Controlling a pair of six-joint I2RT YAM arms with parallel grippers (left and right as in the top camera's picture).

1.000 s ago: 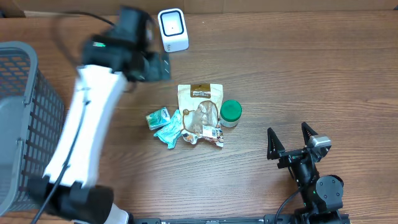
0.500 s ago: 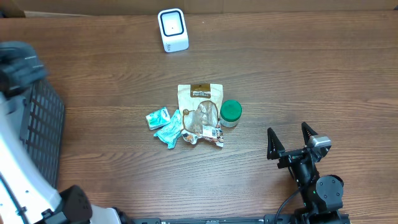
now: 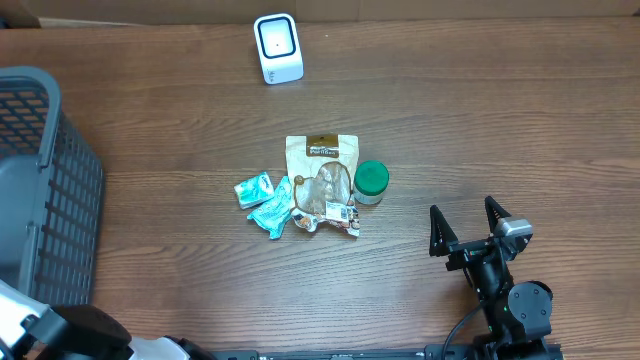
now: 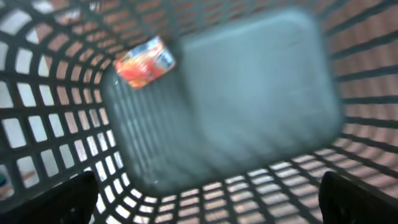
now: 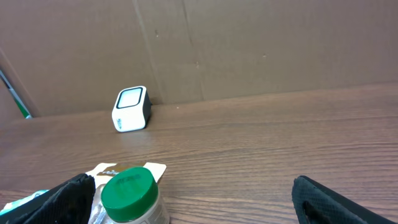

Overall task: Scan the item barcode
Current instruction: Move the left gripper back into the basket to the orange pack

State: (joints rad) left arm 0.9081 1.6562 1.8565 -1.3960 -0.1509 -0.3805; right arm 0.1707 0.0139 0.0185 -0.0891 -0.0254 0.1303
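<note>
Done: perhaps one packet [image 4: 144,61], in left basket [image 3: 40,180].
Remaining: pouch [image 3: 322,175], jar [image 3: 371,181] at centre; scanner [image 3: 278,48] far.
Left gripper [image 4: 211,199]: spread wide, empty, over basket.
Right gripper [image 3: 462,212]: spread wide, empty, near right.

Near-right corner: the right arm [image 3: 505,290] is mostly matte black. The right gripper [image 3: 462,208] has two tapered, pointed fingers [image 3: 439,236] on a black crossbar. A small light-grey block [image 3: 513,228] sits at the base of the right-hand finger. Nearer the table edge is a round black joint housing [image 3: 530,303], and a thin black cable [image 3: 458,330] curves off to its left.

Near-left corner: the left arm [image 3: 85,328] shows a rounded black joint between white shells.

The left gripper [image 4: 214,205] shows only dark, blurred finger ends; no surface detail is legible.
</note>
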